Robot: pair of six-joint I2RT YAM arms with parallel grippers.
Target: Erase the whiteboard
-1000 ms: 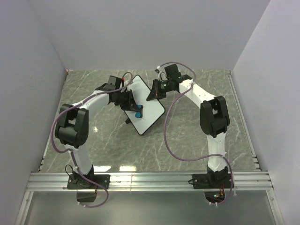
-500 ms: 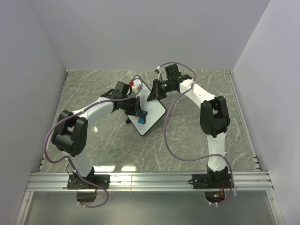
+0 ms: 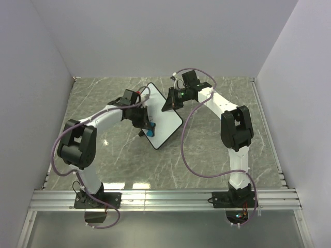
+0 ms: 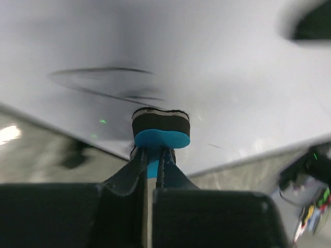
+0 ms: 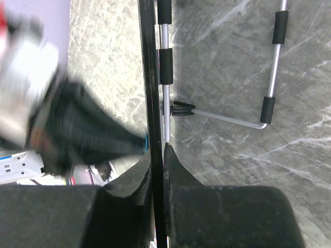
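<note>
The whiteboard [image 3: 164, 114] stands tilted at the table's middle. In the left wrist view its white face [image 4: 217, 67] bears thin black scribbles [image 4: 103, 77]. My left gripper [image 3: 147, 125] is shut on the small blue eraser [image 3: 150, 132], which presses its dark felt against the board near the lower left edge [image 4: 161, 129]. My right gripper [image 3: 168, 105] is shut on the board's thin black edge [image 5: 150, 72] at the far right side and holds it. The left gripper's fingertips [image 4: 139, 155] pinch the eraser's blue tab.
Behind the board a metal wire stand with black foam sleeves [image 5: 222, 116] rests on the grey marble tabletop [image 3: 217, 150]. My left arm appears blurred in the right wrist view [image 5: 72, 129]. Grey walls surround the table; a rail [image 3: 165, 199] runs along the near edge.
My left gripper swept the eraser a short way right on the board, then back left toward the near-left edge. The right gripper and the board have stayed put.
</note>
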